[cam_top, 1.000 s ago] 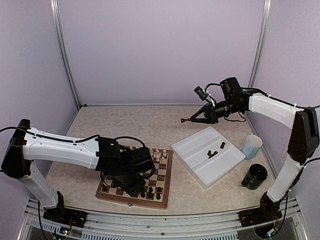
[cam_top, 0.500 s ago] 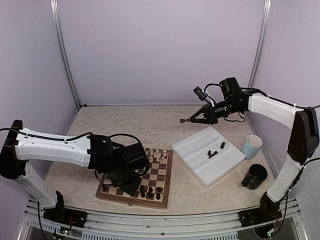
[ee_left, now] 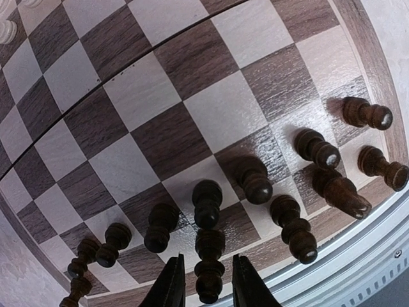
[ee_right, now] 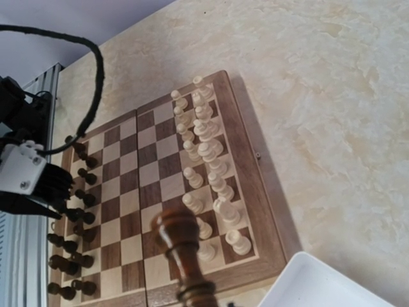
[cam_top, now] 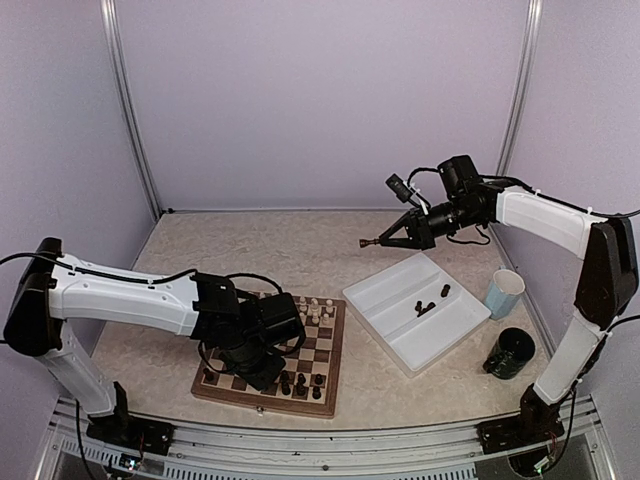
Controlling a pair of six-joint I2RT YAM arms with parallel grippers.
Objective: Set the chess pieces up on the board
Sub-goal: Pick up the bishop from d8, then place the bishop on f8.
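The board (cam_top: 338, 360) lies in front of my left arm. Cream chess pieces (cam_top: 318, 310) fill its far rows (ee_right: 204, 150); dark ones (cam_top: 300, 385) stand along its near edge. My left gripper (ee_left: 206, 263) is low over that near edge. Its fingers (ee_left: 171, 281) stand on either side of an upright dark piece (ee_left: 209, 272), with a thin gap on each side. My right gripper (cam_top: 384, 238) hangs high over the back of the table, shut on a dark brown piece (ee_right: 182, 249) that sticks out towards the board (ee_right: 128, 185).
A white tray (cam_top: 400, 345) to the right of the board holds a few dark pieces (cam_top: 425, 306). A pale blue cup (cam_top: 503, 292) and a black cup (cam_top: 513, 352) stand by the right wall. A metal rail runs along the near table edge.
My left arm swung a little to the left over the board's near rows and came back to where it was. The right arm and its piece have not moved.
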